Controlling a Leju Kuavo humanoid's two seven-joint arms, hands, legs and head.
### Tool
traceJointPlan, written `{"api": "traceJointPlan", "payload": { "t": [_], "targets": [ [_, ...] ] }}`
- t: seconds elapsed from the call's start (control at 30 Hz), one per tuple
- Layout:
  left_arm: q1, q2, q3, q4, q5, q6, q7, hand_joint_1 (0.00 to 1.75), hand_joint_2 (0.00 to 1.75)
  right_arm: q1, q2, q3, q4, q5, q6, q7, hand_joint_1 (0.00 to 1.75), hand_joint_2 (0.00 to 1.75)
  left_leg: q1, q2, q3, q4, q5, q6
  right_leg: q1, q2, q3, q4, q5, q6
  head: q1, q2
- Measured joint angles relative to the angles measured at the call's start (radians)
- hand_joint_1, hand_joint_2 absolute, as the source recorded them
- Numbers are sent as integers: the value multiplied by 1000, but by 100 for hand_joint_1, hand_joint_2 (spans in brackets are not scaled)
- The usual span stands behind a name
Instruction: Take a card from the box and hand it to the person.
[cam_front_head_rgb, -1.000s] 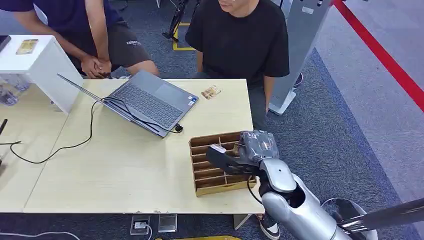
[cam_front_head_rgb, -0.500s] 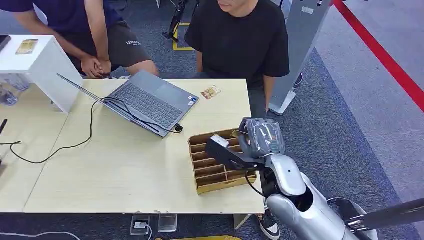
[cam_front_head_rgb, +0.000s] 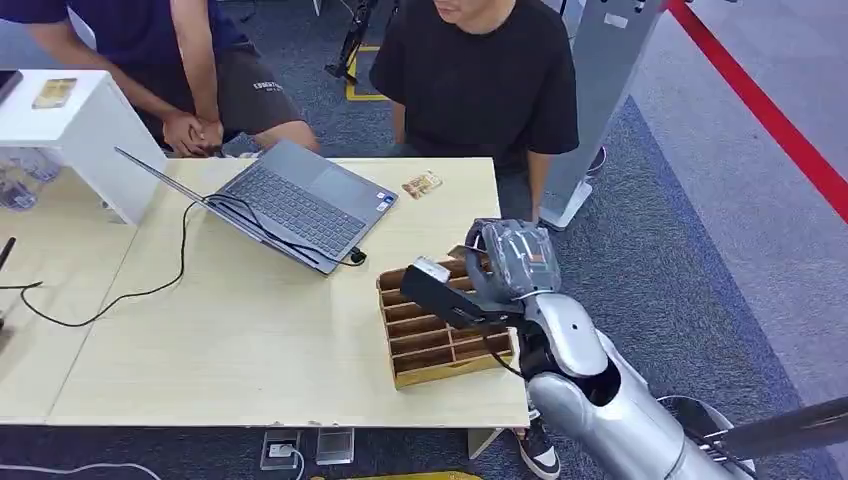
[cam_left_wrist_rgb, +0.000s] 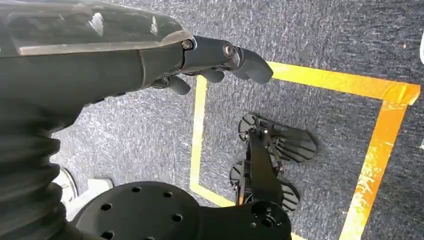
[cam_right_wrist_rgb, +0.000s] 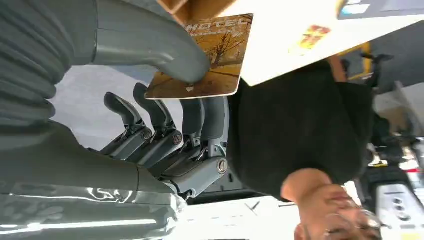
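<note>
The right hand (cam_right_wrist_rgb: 165, 100) pinches an orange-brown card (cam_right_wrist_rgb: 210, 55) printed with bare trees and the word "HOTEL" between thumb and fingers, just above the far edge of the compartmented brown wooden box (cam_front_head_rgb: 430, 335). Since a second ago it has lifted from the box toward the person in the black T-shirt (cam_front_head_rgb: 480, 70). The left hand (cam_left_wrist_rgb: 220, 57) hangs with nothing in it, fingers loosely extended.

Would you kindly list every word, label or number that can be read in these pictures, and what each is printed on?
"HOTEL": on the card that the right hand holds; the first letter is partly hidden, so the word is likely.
White lettering on a seated person's dark shorts: too small to read.
Print on the card lying on the table: too blurred to read.
</note>
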Motion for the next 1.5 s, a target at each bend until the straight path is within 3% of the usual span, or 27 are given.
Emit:
{"api": "traceJointPlan", "payload": {
  "t": [0.17,0.43,0.73,0.9,1.2,1.23,1.5],
  "targets": [
    [-3,-2,0,0,-8,-1,0,0,175,-101,47,21,129,-47,-37,-55,159,175,0,0,0,0,0,0,0,0,0,0,0,0,0,0],
    [-8,-3,-2,0,-16,-7,0,0,175,-302,135,72,446,-93,-58,-142,159,175,0,-1,-1,0,1,0,0,-2,-1,1,0,0,0,0],
    [-9,-4,-17,0,-18,-10,3,0,175,-461,221,119,764,-121,-71,-192,159,175,0,-1,-1,0,2,0,0,-2,-1,1,0,0,0,0],
    [-8,-4,-26,0,-17,-12,3,0,175,-517,258,148,903,-119,-84,-200,159,175,0,-1,-1,0,2,0,0,-3,-1,1,0,0,-2,0],
    [-7,-4,-31,0,-14,-11,4,0,175,-549,289,183,1028,-111,-96,-207,159,175,0,-1,-1,0,2,0,0,-2,-1,1,1,0,0,0],
    [-7,-4,-31,0,-14,-11,4,0,175,-552,292,188,1039,-110,-98,-208,0,0,0,-1,-1,0,2,0,0,-2,-2,1,1,0,-1,0],
    [-7,-4,-40,0,-19,-12,-6,0,175,-569,306,211,1086,-119,-99,-215,0,0,0,-1,-1,0,2,0,0,-2,-2,1,1,0,-1,0]
  ]
}}
